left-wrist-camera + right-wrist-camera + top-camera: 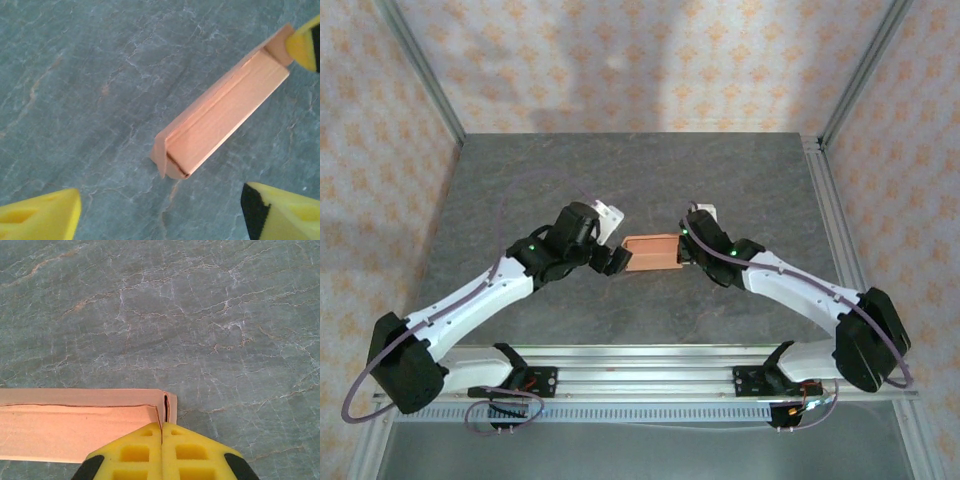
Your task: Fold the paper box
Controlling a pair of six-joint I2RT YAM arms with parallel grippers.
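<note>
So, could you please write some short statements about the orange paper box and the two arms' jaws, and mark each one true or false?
1. The paper box lies on the grey table between the two arms. True.
2. The left jaws are shut on the box. False: they stand open, and in the left wrist view the box lies ahead of them without touching either one.
3. The right jaws are shut on one end of the box. True: in the right wrist view they are pressed together at its end wall.
4. The box is a flat, unfolded sheet. False: its sides are folded up, so it has a long, shallow box shape.
</note>
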